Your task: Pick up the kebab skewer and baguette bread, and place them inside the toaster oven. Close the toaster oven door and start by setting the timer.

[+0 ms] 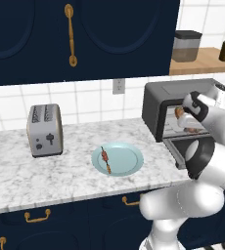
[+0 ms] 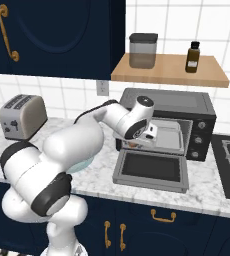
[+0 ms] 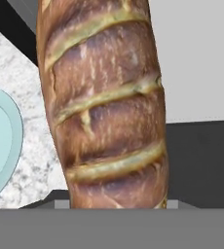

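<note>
Currently, left base view: tool (image 1: 184,117) is at the mouth of the toaster oven (image 1: 183,97), and the baguette bread (image 1: 179,113) shows as a golden end at the tool, just inside the opening. Kebab skewer (image 1: 105,159) lies on the light blue plate (image 1: 129,161), mid bench (image 1: 16,176), well apart from the oven. Silver toaster (image 1: 44,130) sits to the left

Right base view: toaster oven door (image 2: 150,171) is folded down flat onto the bench. Arm reaches into the cavity; wrist hides the tool tips

Hand view: bread fills the centre, scored crust running up from the bottom edge, so the tool is clamped on it; finger tips themselves hidden. Plate rim at left, marble beside it
</note>
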